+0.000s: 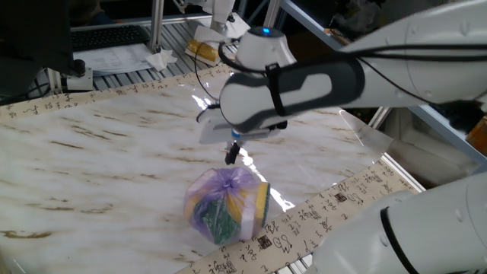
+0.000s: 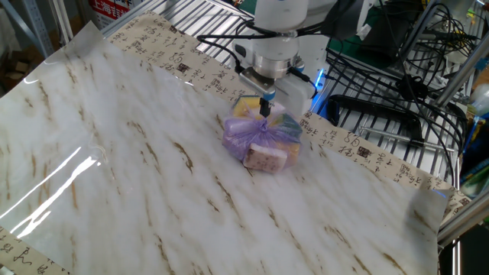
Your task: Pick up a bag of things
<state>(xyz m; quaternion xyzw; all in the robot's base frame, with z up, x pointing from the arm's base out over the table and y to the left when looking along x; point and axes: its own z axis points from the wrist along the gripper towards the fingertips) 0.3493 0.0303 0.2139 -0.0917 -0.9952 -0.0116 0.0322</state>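
Observation:
The bag of things (image 1: 226, 204) is a small purple translucent plastic bag, knotted on top, with green, yellow and white items inside. It rests on the marble-patterned table (image 1: 99, 152) near the front edge. In the other fixed view the bag (image 2: 260, 141) lies near the table's patterned border. My gripper (image 1: 232, 154) hangs just above and behind the bag's knot, its thin dark fingers together and holding nothing. In the other fixed view the gripper (image 2: 266, 108) sits directly over the knot.
A patterned paper strip (image 1: 335, 202) borders the table. A keyboard (image 1: 106, 36) and papers (image 1: 114, 57) lie behind the far edge. A black wire rack with cables (image 2: 382, 84) stands beside the table. A metal post (image 1: 392, 95) rises at the right.

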